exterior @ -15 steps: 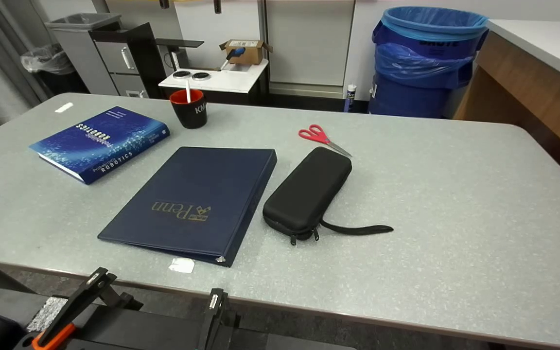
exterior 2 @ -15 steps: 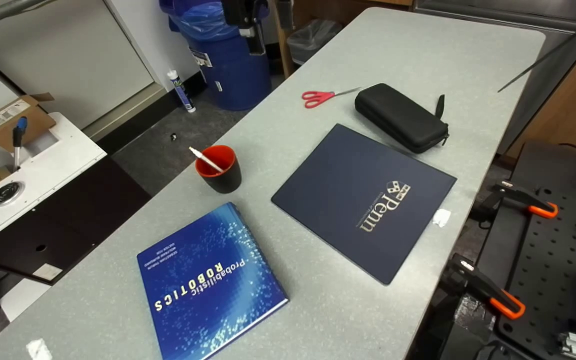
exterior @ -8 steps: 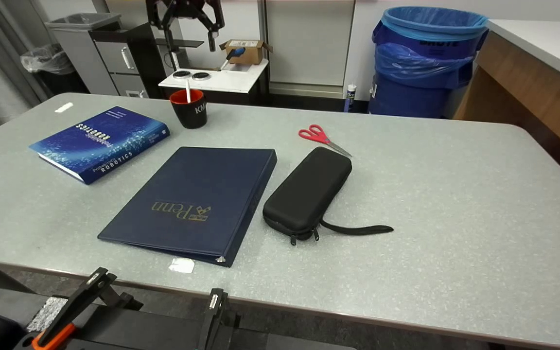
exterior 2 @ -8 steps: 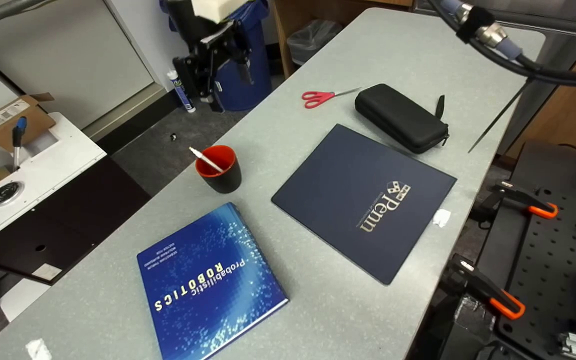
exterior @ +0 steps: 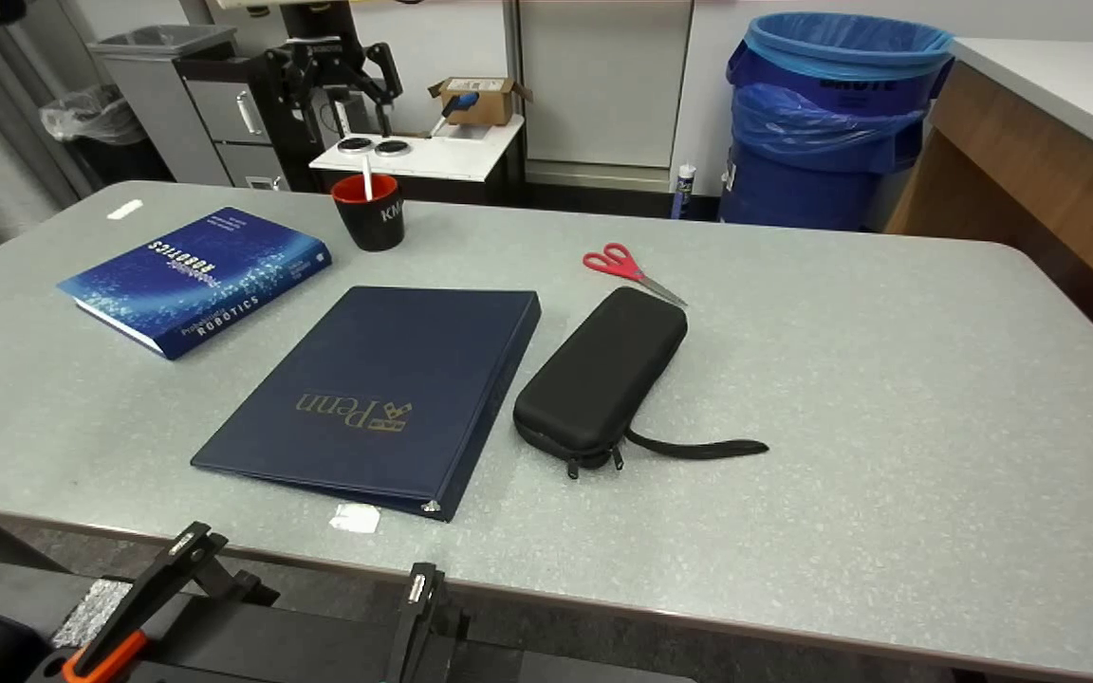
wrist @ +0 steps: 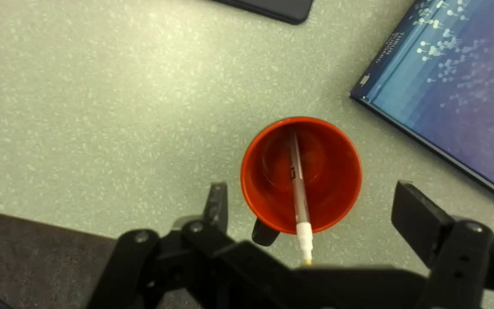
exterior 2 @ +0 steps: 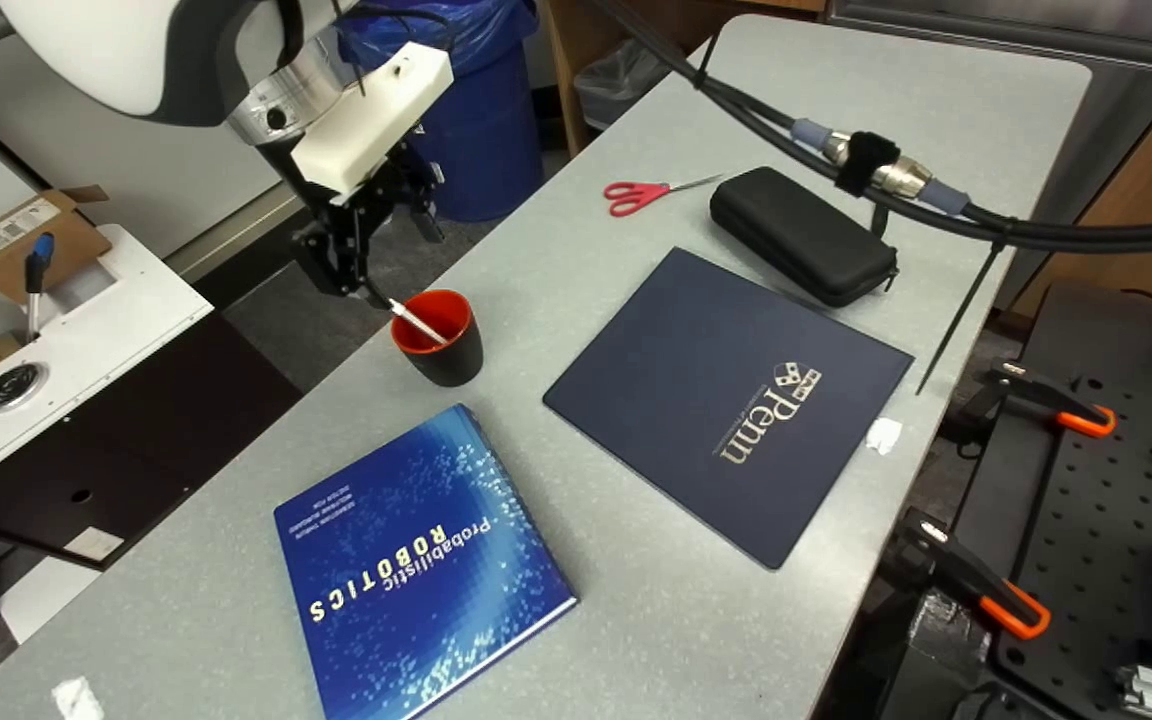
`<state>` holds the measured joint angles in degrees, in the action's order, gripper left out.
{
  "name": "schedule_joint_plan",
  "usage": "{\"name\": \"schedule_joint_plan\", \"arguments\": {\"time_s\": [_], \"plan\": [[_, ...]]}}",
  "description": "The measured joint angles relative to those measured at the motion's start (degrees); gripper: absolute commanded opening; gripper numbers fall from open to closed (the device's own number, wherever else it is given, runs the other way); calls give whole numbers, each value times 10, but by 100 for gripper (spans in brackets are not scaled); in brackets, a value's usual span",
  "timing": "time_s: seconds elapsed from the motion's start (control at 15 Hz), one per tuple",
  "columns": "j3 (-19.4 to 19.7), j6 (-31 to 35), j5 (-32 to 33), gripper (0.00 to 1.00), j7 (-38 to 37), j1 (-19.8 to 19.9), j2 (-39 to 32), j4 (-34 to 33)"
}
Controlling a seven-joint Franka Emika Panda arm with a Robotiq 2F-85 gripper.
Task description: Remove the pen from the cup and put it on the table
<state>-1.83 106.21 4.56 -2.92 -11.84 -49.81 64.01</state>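
The black cup point(exterior: 371, 226) with a red inside and white letters stands upright on the light-grey table point(exterior: 841, 427), near its far edge. It also shows in an exterior view point(exterior 2: 448, 366) and, from above, in the wrist view point(wrist: 337, 180). The thin whitish pen point(wrist: 300, 197) leans in the cup, its white tip sticking out over the rim; it shows in both exterior views point(exterior: 367, 177) point(exterior 2: 420, 323). My gripper point(wrist: 311, 189) is open and empty above the cup. In the wrist view its fingers lie either side of cup and pen, apart from both. The gripper also shows in both exterior views point(exterior: 345, 123) point(exterior 2: 402, 263).
The blue book point(exterior 2: 426, 570) lies beside the cup. A dark blue binder point(exterior 2: 726, 400), a black case point(exterior 2: 801, 235) and red-handled scissors point(exterior 2: 636, 195) lie on the table. The table's far edge runs close behind the cup. Thick cables point(exterior 2: 876, 165) hang from the arm.
The arm has come down into both exterior views, bringing the open gripper lower and closer to the cup. The cup, pen and other table items have not moved.
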Motion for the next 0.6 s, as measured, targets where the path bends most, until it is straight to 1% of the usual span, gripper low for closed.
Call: {"name": "schedule_joint_plan", "arguments": {"time_s": [0.13,0.33,0.6], "plan": [[0,-9,0,100,0,-2,-13,-24],[1,-13,0,100,0,-2,-17,-31],[4,26,0,100,-3,-2,-29,-32]]}}
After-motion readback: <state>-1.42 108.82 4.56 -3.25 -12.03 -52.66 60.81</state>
